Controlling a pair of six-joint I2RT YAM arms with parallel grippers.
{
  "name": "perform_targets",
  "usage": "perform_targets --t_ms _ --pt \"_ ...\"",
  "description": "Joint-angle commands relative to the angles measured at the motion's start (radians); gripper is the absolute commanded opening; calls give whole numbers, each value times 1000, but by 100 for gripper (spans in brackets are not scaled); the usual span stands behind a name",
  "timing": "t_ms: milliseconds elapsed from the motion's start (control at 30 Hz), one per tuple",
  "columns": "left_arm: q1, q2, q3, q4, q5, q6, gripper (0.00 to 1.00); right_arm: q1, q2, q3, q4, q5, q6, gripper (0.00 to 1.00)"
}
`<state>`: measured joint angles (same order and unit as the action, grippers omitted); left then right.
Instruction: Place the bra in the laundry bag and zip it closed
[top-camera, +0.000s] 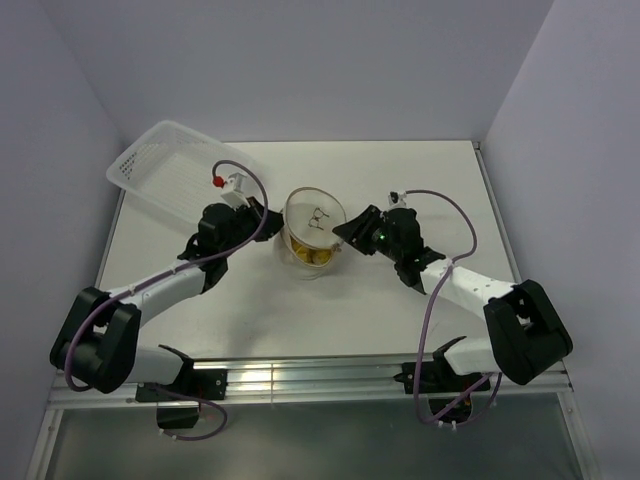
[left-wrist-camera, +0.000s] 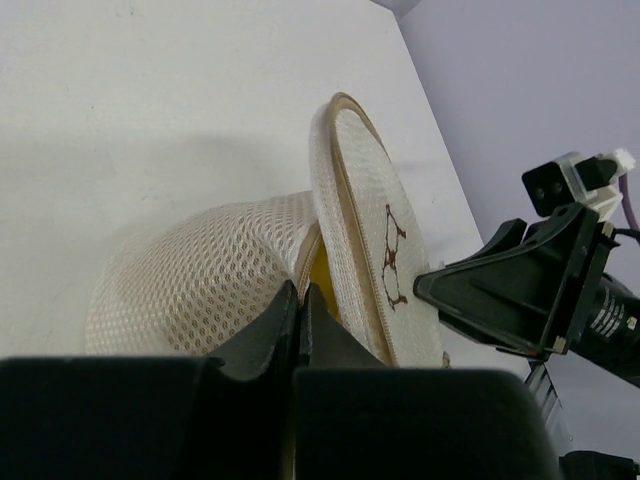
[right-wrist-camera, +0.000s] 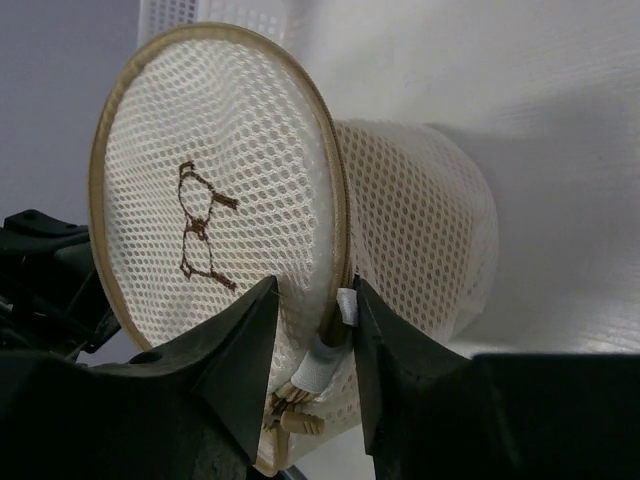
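Note:
The laundry bag (top-camera: 312, 240) stands mid-table, a round white mesh drum with a tan hoop rim. Its flap lid (top-camera: 317, 215) is tilted up and shows the dark spectacles mark. The yellow bra (top-camera: 316, 257) lies inside and shows through the gap (left-wrist-camera: 321, 278). My left gripper (top-camera: 266, 222) is at the bag's left side, its jaws shut (left-wrist-camera: 300, 296) on the bag's mesh edge (left-wrist-camera: 200, 290). My right gripper (top-camera: 346, 236) is at the bag's right side. It is open (right-wrist-camera: 312, 320), and its fingers straddle the lid's rim (right-wrist-camera: 335, 240) and the white zipper tab (right-wrist-camera: 346, 305).
A white perforated plastic basket (top-camera: 180, 175) leans at the back left, just behind the left arm. Grey walls close in the table at the back and on both sides. The right gripper (left-wrist-camera: 500, 290) shows in the left wrist view, beside the lid.

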<state>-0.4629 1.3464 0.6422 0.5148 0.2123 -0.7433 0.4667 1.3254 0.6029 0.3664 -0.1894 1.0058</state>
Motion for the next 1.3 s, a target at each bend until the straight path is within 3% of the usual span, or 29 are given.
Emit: perform_targets --t_ms 0,100,133,233,333,433,567,600,700,800,867,1000,1267 --pt "7 10 77 51 -13 10 2 3 -34 -28 112 -4 56 41" --pt "10 8 100 -10 -73 -25 31 4 -48 -57 127 17 77 34" --pt "10 -4 100 -25 -85 -36 52 6 -51 -64 138 24 82 34" --pt "9 -74 71 -116 -128 -86 76 18 -58 -87 150 48 97 33" --pt "7 -226 -16 -185 -192 -114 90 44 -71 -97 167 93 109 31" --pt "0 -405 -61 -342 -254 -105 88 67 -77 -103 178 123 116 28" --pt "-114 -547 -90 -464 -280 -151 63 89 -75 -104 194 151 125 26" --pt "-185 -552 -85 -473 -295 -174 50 99 -74 -101 193 157 123 26" --pt "-298 -483 -56 -455 -284 -211 42 116 -83 -97 186 186 114 25" --pt "-367 -373 -39 -337 -232 -231 37 141 -89 -95 166 231 102 24" --pt "-396 -313 -18 -279 -220 -238 36 148 -86 -98 163 246 99 18" --pt "-453 -184 23 -208 -203 -252 39 153 -68 -100 170 237 93 14" --pt "-462 -60 28 -122 -191 -317 50 168 -60 -101 167 252 68 10"
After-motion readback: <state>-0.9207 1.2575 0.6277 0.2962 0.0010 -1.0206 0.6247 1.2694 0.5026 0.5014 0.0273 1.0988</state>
